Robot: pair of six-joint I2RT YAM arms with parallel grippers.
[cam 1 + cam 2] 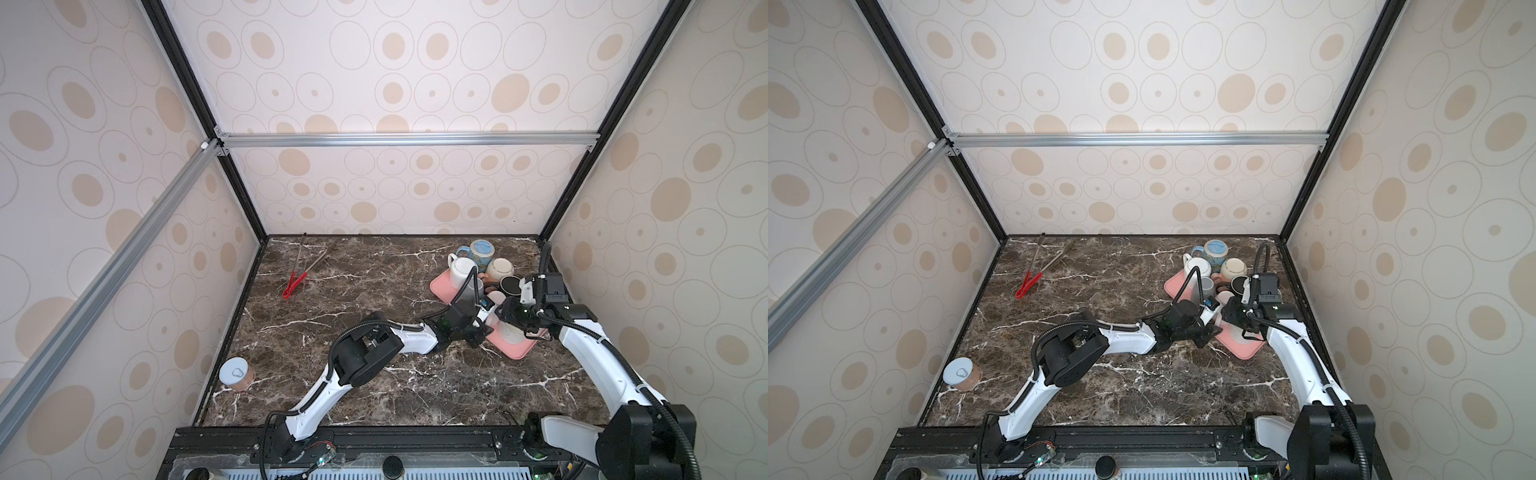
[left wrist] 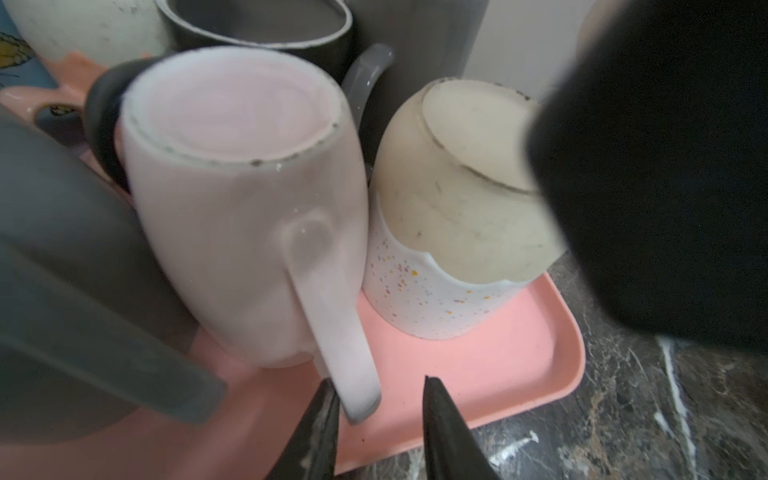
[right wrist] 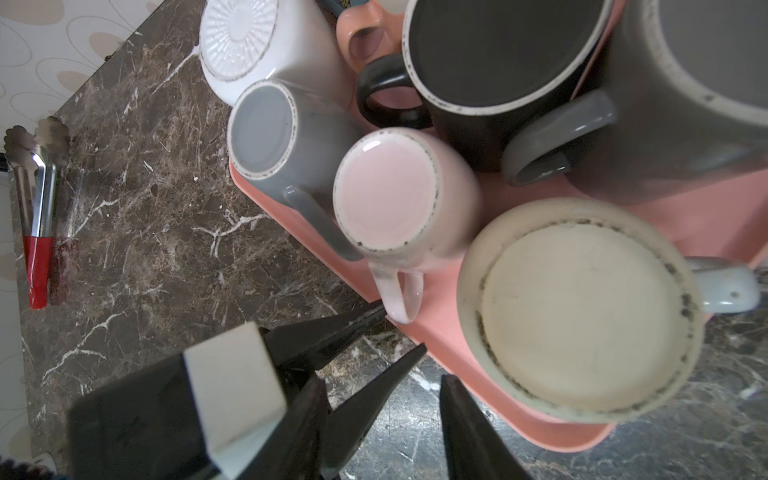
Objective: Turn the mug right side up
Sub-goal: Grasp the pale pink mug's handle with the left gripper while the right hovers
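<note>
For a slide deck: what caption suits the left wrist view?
Left gripper open around the handle of an upside-down pink mug on a pink tray, beside a speckled mug.

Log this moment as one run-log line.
phase: pre-grasp | pink mug: upside down on tray | left gripper: open, straddling handle | right gripper: open, empty

Both top views sit up high at the front, looking down and toward the back wall, whole marble surface in the lower half of the frame. Wrist cams are super close: left looks low across the pink tray, right nearly straight down. Both of them share the pink mug.
</note>
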